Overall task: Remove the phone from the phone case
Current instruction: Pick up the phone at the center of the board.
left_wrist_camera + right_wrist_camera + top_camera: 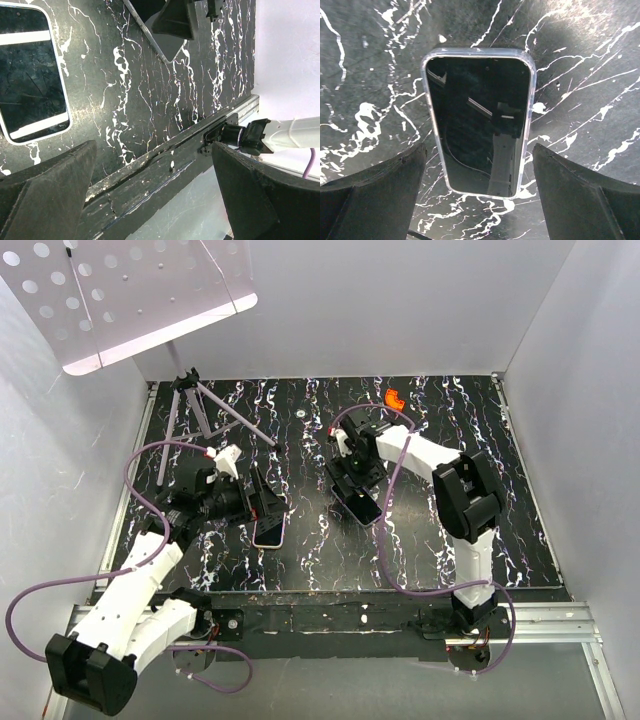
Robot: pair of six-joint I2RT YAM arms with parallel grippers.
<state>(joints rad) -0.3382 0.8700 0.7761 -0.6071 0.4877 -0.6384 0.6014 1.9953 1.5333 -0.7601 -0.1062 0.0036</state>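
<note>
The phone lies flat and screen-up in its clear case on the tabletop, right of centre, directly beneath the right pincer. That pincer is spread wide and grasps nothing, one finger on either side of the long edges. The step in hand looks like the first grasp. It would go best by pinning the case rim on one side and peeling a corner free, rather than squeezing the whole slab, since the glossy screen is likely to slip. The left pincer is also released and empty, just beside a black-faced phone. The surface is black marble-patterned, white walls enclose it, and a small orange piece sits at the far edge.
</note>
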